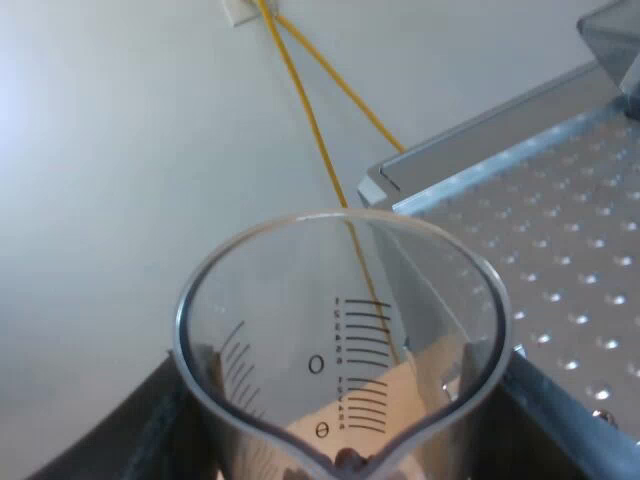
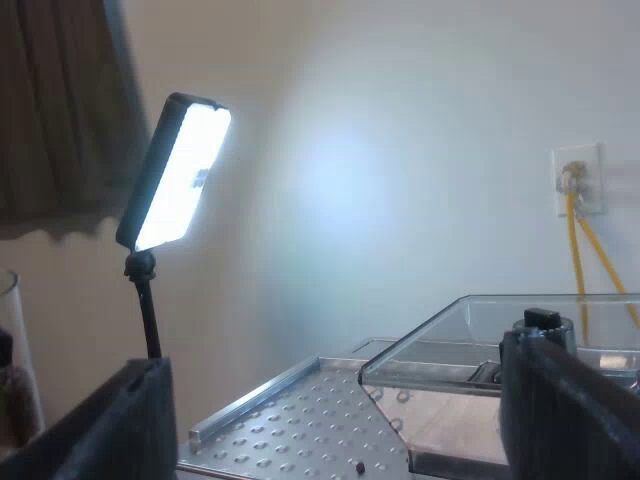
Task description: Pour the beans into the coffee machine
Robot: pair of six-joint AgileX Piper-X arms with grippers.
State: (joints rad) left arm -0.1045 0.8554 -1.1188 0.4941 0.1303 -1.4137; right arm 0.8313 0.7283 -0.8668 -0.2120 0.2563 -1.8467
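Because pouring needs height, measuring glass (image 1: pixel 340 330): clenched in left gripper (image 1: pixel 345 440) beside corner of machine top (image 1: pixel 560 250).
Right gripper (image 2: pixel 335 415): fingers released, empty.

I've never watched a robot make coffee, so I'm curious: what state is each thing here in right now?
Glass: clamped in the left claw; contents unclear.
Right claw: open, holding nothing.
Lamp: lit.
Hopper: clear; cannot tell if its lid is on.
Bean: lying loose on the machine's top.
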